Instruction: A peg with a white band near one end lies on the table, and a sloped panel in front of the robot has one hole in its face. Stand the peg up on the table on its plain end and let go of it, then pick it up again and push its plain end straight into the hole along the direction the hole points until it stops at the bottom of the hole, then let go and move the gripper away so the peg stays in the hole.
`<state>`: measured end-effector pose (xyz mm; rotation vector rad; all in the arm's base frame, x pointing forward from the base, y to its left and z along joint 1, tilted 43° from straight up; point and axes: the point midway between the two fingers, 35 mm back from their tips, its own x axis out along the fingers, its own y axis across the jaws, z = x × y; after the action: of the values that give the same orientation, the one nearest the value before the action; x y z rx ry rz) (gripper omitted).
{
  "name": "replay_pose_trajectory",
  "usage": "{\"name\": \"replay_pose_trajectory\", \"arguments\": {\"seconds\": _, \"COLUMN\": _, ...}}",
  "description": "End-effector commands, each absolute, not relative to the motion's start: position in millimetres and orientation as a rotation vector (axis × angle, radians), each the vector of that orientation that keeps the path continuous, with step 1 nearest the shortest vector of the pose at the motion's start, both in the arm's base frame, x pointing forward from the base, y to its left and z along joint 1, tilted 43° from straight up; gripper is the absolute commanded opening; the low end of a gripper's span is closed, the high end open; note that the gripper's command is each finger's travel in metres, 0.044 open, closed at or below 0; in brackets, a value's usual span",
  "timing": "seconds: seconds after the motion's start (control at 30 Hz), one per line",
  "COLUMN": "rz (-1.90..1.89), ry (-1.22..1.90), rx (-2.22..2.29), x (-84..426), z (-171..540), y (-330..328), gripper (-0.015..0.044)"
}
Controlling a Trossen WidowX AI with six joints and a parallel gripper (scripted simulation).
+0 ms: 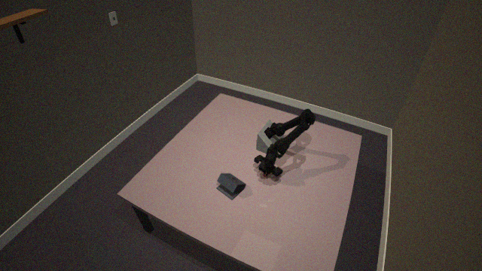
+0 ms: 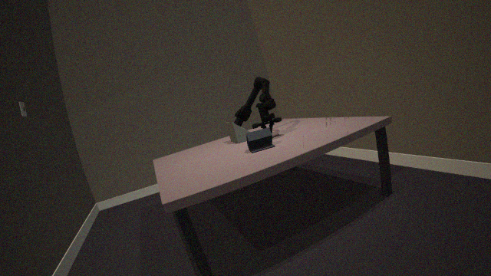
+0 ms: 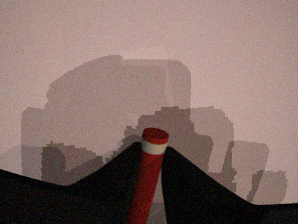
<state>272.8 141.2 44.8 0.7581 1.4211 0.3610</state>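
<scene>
The red peg (image 3: 148, 182) shows in the wrist view with its white band and red end face towards the camera. Its plain end is out of sight, so I cannot tell whether it touches the table. My gripper (image 1: 265, 175) (image 2: 271, 129) (image 3: 152, 151) is shut on the peg, one dark finger on each side just below the band. It is low over the pink table (image 1: 181, 162) (image 2: 199, 169). A dark grey-blue sloped panel (image 1: 231, 184) (image 2: 259, 139) stands on the table beyond the gripper from the arm's base. No hole shows in it.
A pale grey wedge-shaped block (image 1: 262, 143) (image 2: 238, 135) stands close by the arm's base, to one side of the gripper. The arm bends high above the table and casts shadows around the gripper. Walls stand behind the table.
</scene>
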Motion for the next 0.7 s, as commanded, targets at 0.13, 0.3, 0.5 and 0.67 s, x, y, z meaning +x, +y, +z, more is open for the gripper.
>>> {"name": "replay_pose_trajectory", "arguments": {"seconds": 0.13, "rz": 0.324, "ry": 1.355, "rx": 0.766, "x": 269.2, "z": 47.7, "y": 138.2, "gripper": 0.0050}}
{"name": "replay_pose_trajectory", "arguments": {"seconds": 0.3, "rz": 0.305, "ry": 1.314, "rx": 0.769, "x": 267.1, "z": 49.8, "y": 136.9, "gripper": 0.0050}}
{"name": "replay_pose_trajectory", "arguments": {"seconds": 0.5, "rz": 0.283, "ry": 1.265, "rx": 0.773, "x": 264.4, "z": 52.3, "y": 135.5, "gripper": 0.0050}}
{"name": "replay_pose_trajectory", "arguments": {"seconds": 0.67, "rz": 0.265, "ry": 1.225, "rx": 0.775, "x": 262.0, "z": 54.3, "y": 134.3, "gripper": 0.0050}}
